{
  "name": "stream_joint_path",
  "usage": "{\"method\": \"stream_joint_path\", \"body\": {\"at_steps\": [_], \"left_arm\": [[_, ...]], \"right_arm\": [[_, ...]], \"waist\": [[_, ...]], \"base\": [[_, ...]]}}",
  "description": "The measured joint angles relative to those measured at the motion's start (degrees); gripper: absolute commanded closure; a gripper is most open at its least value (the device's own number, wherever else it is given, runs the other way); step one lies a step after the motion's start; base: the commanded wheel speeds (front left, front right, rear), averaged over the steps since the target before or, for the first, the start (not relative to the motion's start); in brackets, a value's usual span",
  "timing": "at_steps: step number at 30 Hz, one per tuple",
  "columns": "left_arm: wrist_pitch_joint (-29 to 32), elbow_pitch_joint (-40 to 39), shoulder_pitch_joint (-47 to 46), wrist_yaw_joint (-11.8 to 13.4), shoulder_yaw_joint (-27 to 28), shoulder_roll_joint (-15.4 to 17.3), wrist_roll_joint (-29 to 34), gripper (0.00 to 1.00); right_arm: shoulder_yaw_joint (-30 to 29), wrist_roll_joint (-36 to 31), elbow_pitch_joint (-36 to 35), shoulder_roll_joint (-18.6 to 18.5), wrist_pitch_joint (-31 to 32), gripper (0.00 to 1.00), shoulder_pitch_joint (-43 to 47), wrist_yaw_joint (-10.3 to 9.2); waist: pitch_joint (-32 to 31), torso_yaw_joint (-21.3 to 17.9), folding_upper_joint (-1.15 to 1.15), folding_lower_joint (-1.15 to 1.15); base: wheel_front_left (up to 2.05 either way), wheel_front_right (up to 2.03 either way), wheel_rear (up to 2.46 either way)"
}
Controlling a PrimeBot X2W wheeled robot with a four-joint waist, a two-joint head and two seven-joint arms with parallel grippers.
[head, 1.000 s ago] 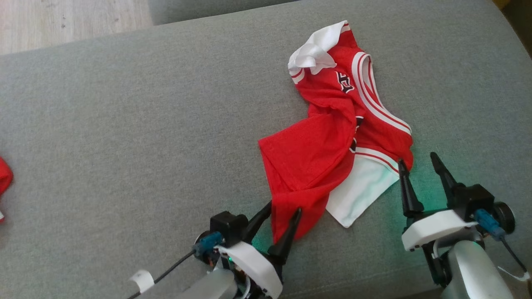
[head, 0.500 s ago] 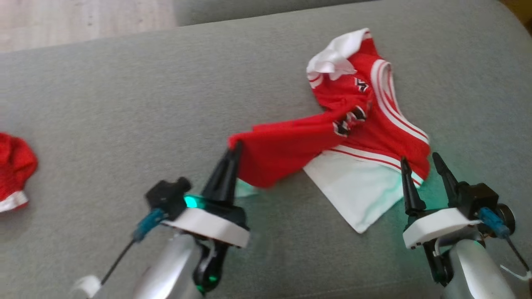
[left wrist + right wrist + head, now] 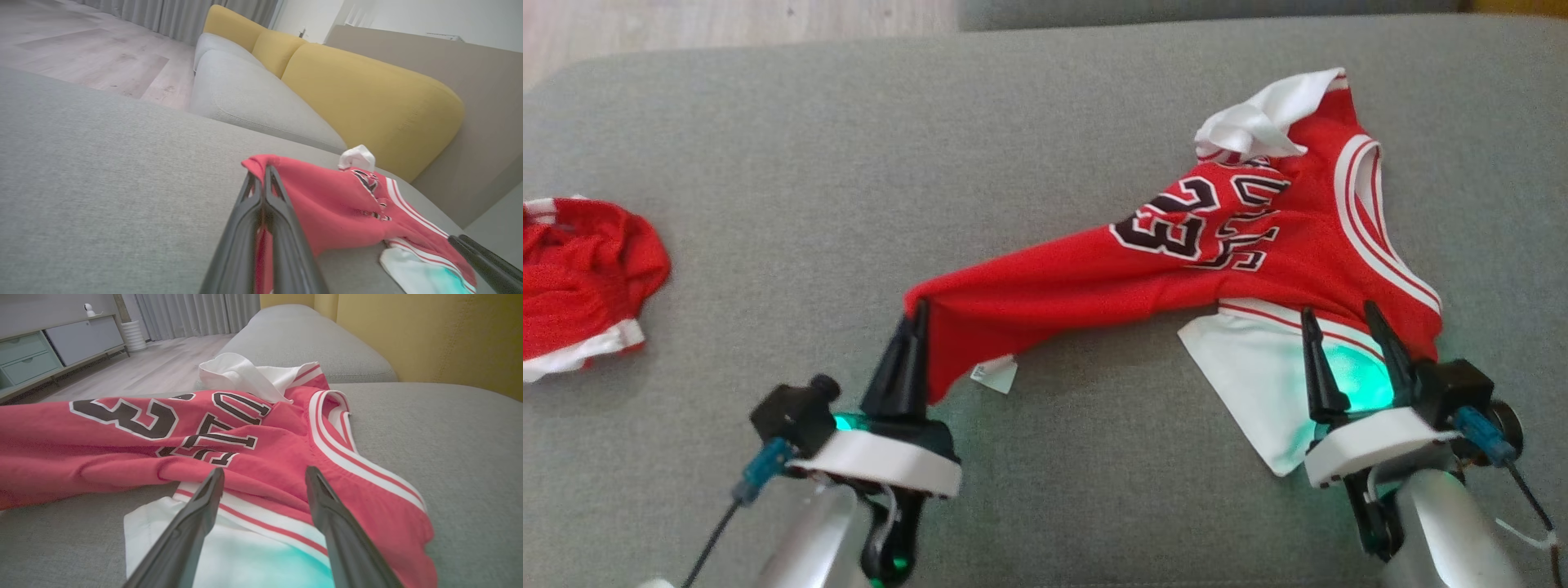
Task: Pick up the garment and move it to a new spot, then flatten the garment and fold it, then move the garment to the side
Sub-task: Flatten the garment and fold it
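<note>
The garment [image 3: 1176, 261], a red jersey with black numbers, white panels and striped trim, lies stretched across the grey cushion [image 3: 849, 163]. My left gripper [image 3: 918, 310] is shut on its red corner at the left end, pulling the cloth taut; the left wrist view has the garment [image 3: 335, 204] pinched at my left gripper [image 3: 261, 171]. My right gripper [image 3: 1339, 314] stands open over the white panel and striped hem, nothing between its fingers. In the right wrist view the garment [image 3: 245, 437] spreads under my right gripper [image 3: 265, 473].
A second red and white cloth [image 3: 580, 278] lies bunched at the cushion's left edge. Wood floor [image 3: 727, 24] lies beyond the far edge. Yellow sofa back cushions [image 3: 367, 90] rise behind the seat. A low cabinet [image 3: 49, 347] stands across the room.
My left gripper shut on the garment's red corner and dragged it left, stretching the jersey and exposing the numbers. The head camera swung left. The right gripper stayed open.
</note>
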Motion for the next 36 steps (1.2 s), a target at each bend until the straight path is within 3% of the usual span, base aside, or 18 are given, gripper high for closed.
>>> {"method": "stream_joint_path", "body": {"at_steps": [14,15,16,17,18,26,36], "left_arm": [[0.0,18.24,-9.15,0.0,10.69,-0.13,4.57,1.0],[0.0,18.85,-9.15,-0.01,11.49,-0.18,5.48,0.86],[0.0,19.19,-9.13,0.01,12.35,-0.22,6.51,0.58],[0.0,19.28,-9.05,0.19,13.34,-0.24,7.64,0.09],[0.0,19.24,-8.98,0.58,14.25,-0.25,8.72,0.0],[0.0,13.69,-0.77,4.09,21.83,-0.76,16.1,0.0],[0.0,3.35,12.53,4.09,23.31,-1.16,22.31,0.0]], "right_arm": [[0.42,0.1,-0.62,-0.04,0.0,0.0,-1.59,0.0],[0.47,0.09,-1.0,-0.03,0.0,0.0,-1.59,0.0],[0.55,0.1,-1.41,-0.02,0.0,0.0,-1.59,0.0],[0.57,0.1,-1.7,0.0,0.0,0.0,-1.58,0.0],[0.6,0.1,-1.97,0.03,0.0,0.0,-1.54,0.0],[0.88,0.54,-3.46,0.48,0.0,0.0,-0.19,0.0],[0.3,1.16,-4.22,1.26,0.0,0.0,6.6,0.0]], "waist": [[4.09,-4.49,0.0,0.01],[3.84,-4.59,0.0,0.01],[3.48,-4.64,0.0,0.01],[3.07,-4.63,0.0,0.0],[2.64,-4.61,0.0,0.0],[-2.25,-3.96,0.0,0.0],[-9.63,-2.95,0.0,-0.01]], "base": [[0.0,0.0,0.0],[0.0,0.0,0.0],[0.0,0.0,0.0],[0.0,0.0,0.0],[0.0,0.0,0.0],[0.0,0.0,0.0],[0.0,0.0,0.0]]}}
